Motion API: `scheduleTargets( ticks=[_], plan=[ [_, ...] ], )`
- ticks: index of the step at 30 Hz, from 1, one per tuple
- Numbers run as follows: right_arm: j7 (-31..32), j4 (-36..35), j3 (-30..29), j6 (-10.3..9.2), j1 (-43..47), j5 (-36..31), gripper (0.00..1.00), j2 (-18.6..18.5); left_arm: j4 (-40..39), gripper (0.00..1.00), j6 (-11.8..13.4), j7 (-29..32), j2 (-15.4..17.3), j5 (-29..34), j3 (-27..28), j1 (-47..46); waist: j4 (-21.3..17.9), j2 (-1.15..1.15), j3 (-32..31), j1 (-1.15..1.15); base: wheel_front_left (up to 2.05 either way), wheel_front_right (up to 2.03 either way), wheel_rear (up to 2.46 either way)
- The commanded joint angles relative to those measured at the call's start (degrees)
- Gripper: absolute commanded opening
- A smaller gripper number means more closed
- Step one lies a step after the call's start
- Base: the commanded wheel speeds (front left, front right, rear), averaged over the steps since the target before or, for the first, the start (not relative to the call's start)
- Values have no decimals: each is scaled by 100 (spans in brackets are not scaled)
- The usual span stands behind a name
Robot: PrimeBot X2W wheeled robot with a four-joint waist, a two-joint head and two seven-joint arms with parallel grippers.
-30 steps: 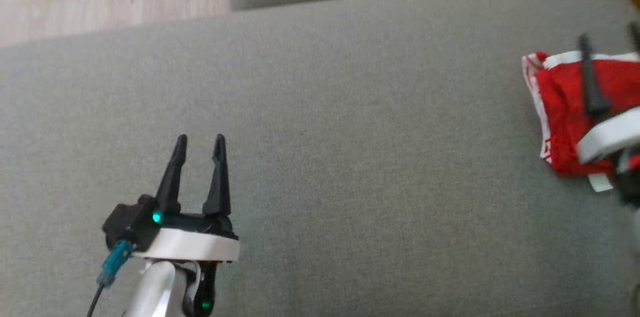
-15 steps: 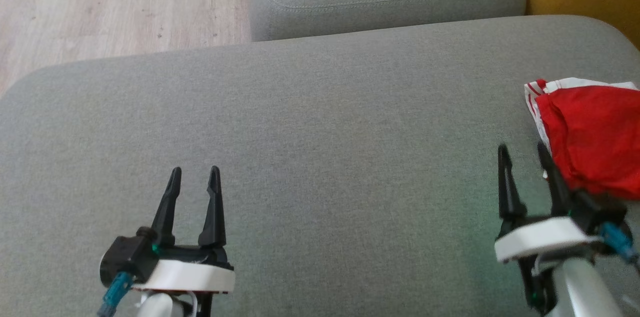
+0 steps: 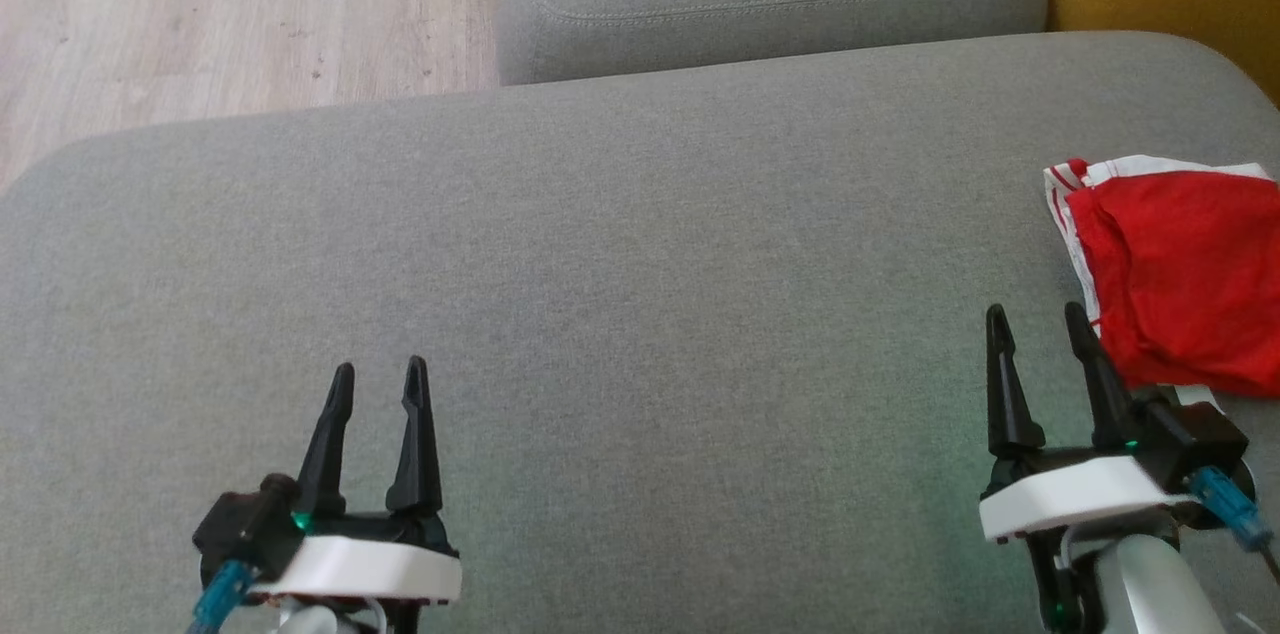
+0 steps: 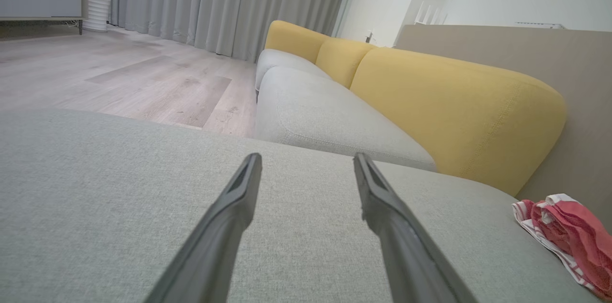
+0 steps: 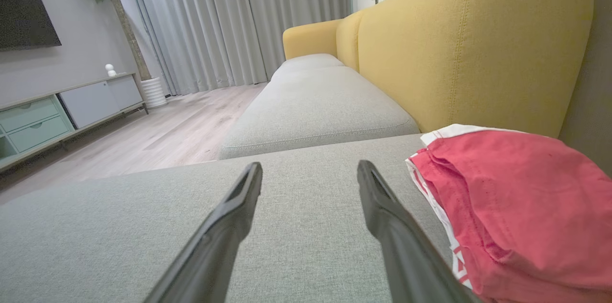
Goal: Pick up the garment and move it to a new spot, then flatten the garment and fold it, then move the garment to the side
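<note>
The wide grey seat cushion (image 3: 640, 244) stretches out before the robot, with a yellow backrest (image 5: 459, 45) rising at its far right. A folded red and white garment (image 3: 1180, 274) lies at the cushion's right edge. The right gripper (image 3: 1035, 310) is just beside it on the left, fingers spread wide, holding nothing. The left gripper (image 3: 378, 366), well apart at the near left, is equally wide and empty.
</note>
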Motion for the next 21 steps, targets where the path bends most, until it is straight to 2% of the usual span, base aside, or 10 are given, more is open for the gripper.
scheduleTargets(
  ticks=[1,8,9,13,21],
  plan=[
    [-62,-235,155,39,-143,-8,100,11,-201,100,-32,-38,22,-20,239,-193,1,0,-4,0,0,0,0],
    [-63,-252,290,39,-138,21,100,14,-292,100,-59,-38,22,-154,278,-163,4,0,-13,0,0,0,0],
    [0,-27,147,0,0,3,0,19,-94,0,-45,0,-1,-150,47,1,4,0,-13,0,0,0,0],
    [16,312,146,-5,158,21,0,26,245,0,-43,5,-5,-179,-5,126,4,0,-14,0,0,0,0],
    [159,267,95,-2,129,625,0,19,223,0,-45,137,15,-699,83,88,13,0,-17,0,0,0,0]
  ],
)
